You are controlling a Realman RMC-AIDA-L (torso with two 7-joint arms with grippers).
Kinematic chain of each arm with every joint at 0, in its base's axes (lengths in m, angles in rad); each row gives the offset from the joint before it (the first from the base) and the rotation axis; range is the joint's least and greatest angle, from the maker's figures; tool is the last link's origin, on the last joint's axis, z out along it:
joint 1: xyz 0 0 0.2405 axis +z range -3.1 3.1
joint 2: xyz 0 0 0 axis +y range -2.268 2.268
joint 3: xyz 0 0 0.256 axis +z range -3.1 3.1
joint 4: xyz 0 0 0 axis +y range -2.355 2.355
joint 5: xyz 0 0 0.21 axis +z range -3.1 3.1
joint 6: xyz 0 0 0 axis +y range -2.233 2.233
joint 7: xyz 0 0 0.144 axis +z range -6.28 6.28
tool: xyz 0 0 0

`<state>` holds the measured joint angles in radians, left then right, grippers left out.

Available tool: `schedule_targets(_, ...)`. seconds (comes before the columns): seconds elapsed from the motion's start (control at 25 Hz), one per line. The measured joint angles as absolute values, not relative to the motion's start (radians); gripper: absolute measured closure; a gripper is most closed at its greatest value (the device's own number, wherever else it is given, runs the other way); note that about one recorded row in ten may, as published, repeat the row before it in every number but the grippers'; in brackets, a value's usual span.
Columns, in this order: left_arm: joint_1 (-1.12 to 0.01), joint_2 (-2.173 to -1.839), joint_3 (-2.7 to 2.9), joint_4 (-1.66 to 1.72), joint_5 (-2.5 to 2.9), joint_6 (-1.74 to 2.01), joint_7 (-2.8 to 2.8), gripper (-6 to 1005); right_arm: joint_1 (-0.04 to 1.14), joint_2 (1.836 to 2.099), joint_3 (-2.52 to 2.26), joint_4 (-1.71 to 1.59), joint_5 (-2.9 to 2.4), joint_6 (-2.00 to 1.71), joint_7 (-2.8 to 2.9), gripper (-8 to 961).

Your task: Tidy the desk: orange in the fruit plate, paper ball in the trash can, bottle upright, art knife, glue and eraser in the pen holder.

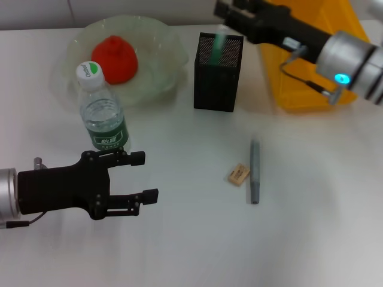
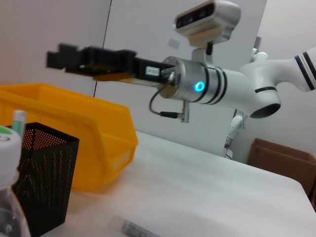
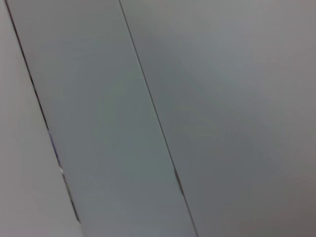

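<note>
Eraser (image 1: 238, 174) is lying centre-right of frame, just beside the grey art knife (image 1: 254, 172) (long axis running up-down); left gripper (image 1: 147, 176) is sitting lower left, fingers spread, empty, nearer; right gripper (image 1: 230, 13) is hovering upper right over pen holder (image 1: 217, 73); its fingers are part-open.

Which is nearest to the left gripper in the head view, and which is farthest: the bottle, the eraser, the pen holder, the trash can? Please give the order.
Measured from the left gripper, low on the robot's left:
1. The bottle, upright just beyond it.
2. The eraser, lying on the desk toward the right.
3. The pen holder, farther back at the middle.
4. The trash can, far back on the right.
</note>
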<state>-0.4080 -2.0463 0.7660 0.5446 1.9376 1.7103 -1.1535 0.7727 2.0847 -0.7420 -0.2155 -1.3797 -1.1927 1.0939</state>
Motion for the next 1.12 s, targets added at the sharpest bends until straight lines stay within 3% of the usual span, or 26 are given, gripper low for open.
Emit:
schedule_targets(0.08, -0.408, -2.046, 0.765, 0.545, 1.938, 1.714, -1.154, 172, 0.730, 2.082, -0.748, -0.285, -1.384, -1.250, 1.165, 618)
schedule_targets(0.16, -0.408, -2.046, 0.764, 0.545, 1.935, 1.727, -1.154, 172, 0.684, 2.072, -0.783, -0.411, -1.424, -1.294, 1.317, 542)
schedule_targets(0.28, -0.407, -2.044, 0.760, 0.545, 1.935, 1.736, -1.155, 172, 0.620, 2.037, -0.865, -0.658, -1.561, -1.377, 1.585, 429)
schedule_targets(0.4, -0.405, -2.042, 0.760, 0.545, 1.936, 1.743, -1.158, 172, 0.593, 1.996, -0.913, -0.867, -1.753, -1.466, 1.822, 200)
schedule_targets(0.56, -0.399, -2.044, 0.761, 0.545, 1.936, 1.755, -1.156, 172, 0.629, 1.979, -0.929, -1.093, -2.052, -1.632, 2.068, 153)
schedule_targets(0.76, -0.403, -2.046, 0.764, 0.545, 1.937, 1.757, -1.164, 172, 0.745, 2.008, -1.053, -1.231, -2.360, -1.778, 2.295, 148)
schedule_targets(0.96, -0.402, -2.047, 0.767, 0.544, 1.937, 1.758, -1.166, 172, 0.840, 2.086, -1.236, -1.191, -2.558, -1.764, 2.405, 157)
schedule_targets(1.12, -0.399, -2.048, 0.765, 0.545, 1.937, 1.759, -1.167, 172, 0.862, 2.091, -1.434, -1.102, -2.524, -1.649, 2.480, 164)
